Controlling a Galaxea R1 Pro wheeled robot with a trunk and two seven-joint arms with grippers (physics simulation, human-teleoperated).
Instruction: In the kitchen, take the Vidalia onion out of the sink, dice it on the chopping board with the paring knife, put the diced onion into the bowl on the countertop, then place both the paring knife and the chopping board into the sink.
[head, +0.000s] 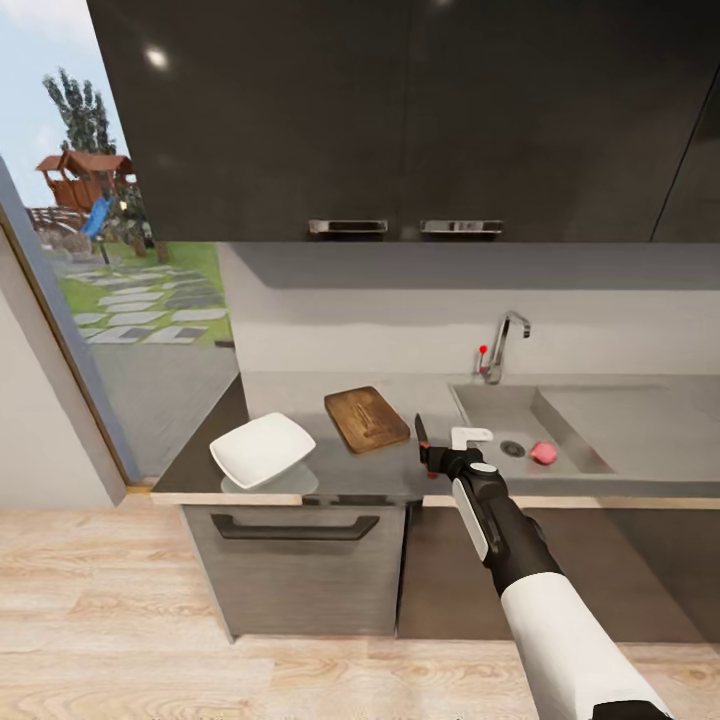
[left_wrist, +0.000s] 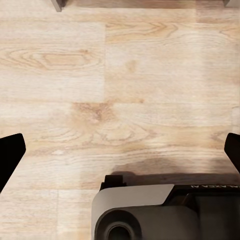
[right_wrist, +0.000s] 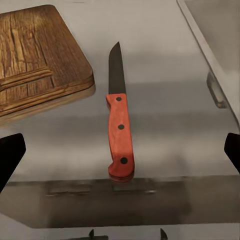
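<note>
A: Head view first. What lies on the countertop?

B: The bowl sits at its near left end, with the chopping board at about two o'clock from it, a gap between them. The paring knife lies just past the board's right edge, blade pointing away from the robot. The sink is at three o'clock from the knife, tap behind it, and a pinkish round thing, presumably the Vidalia onion, rests in the basin right of the drain.

A: And the arm?

B: The right arm reaches up from five o'clock; the right gripper hangs above the counter's front edge, just at the knife's near end. How wide its fingers stand I cannot tell from here.

A: Left wrist view?

B: Light wood floor. The left gripper has its dark fingertips at opposite borders of the picture, spread wide, nothing between them.

A: Right wrist view?

B: The knife lies flat on the grey top, reddish handle with three rivets, dark blade towards twelve o'clock. The board's corner sits at ten o'clock from it, apart. The right gripper's fingertips stand wide apart, gripping nothing.
</note>
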